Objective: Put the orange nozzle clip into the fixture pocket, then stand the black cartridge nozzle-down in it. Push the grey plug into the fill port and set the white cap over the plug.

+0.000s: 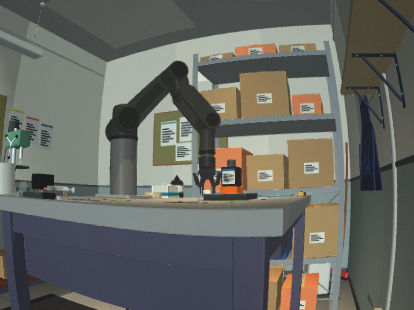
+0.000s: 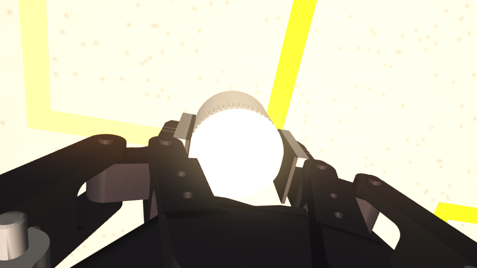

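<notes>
The black cartridge (image 1: 231,177) stands upright in the orange nozzle clip (image 1: 231,190) on the dark fixture (image 1: 230,196) at the far right of the table. The white cap (image 2: 237,156), round with a ribbed rim, sits gripped in my closed gripper (image 2: 235,151) low over the tabletop, just left of the fixture as the side camera shows my gripper (image 1: 206,188). The grey plug is not visible to me.
Yellow tape lines (image 2: 287,66) mark the pale tabletop under the gripper. The table's right edge (image 1: 305,200) lies close beyond the fixture, with shelves of cardboard boxes (image 1: 265,95) behind. A syringe (image 1: 60,189), a black box (image 1: 42,181) and a white cup (image 1: 7,178) sit at the left end.
</notes>
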Controlling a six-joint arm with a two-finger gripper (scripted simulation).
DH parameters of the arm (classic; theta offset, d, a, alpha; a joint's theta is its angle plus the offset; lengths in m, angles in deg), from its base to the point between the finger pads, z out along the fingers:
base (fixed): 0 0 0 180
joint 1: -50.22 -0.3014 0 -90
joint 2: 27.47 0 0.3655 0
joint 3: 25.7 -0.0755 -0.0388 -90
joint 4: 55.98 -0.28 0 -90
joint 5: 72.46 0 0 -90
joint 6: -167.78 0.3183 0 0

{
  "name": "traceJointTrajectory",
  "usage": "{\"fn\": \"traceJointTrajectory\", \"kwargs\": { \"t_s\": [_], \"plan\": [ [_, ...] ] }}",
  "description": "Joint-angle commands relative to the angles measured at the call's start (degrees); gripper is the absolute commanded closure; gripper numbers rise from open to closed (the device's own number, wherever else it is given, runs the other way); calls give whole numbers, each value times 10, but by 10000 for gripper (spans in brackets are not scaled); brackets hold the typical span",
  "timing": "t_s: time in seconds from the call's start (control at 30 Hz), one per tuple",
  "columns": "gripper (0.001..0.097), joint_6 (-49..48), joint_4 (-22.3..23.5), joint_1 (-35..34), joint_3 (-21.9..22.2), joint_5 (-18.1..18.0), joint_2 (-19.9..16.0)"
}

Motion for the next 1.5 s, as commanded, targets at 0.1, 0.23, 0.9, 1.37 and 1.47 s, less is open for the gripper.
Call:
{"fn": "traceJointTrajectory", "kwargs": {
  "t_s": [0.1, 0.23, 0.9, 1.37, 1.47],
  "plan": [
    [901, 0, 0, 0, 2, 7, 6],
    [901, 0, 0, 0, 7, 31, 25],
    [901, -9, 0, 9, 23, 94, 71],
    [901, -142, 0, 143, 10, 87, 78],
    [901, -182, 0, 182, 16, 90, 75]
  ]
}}
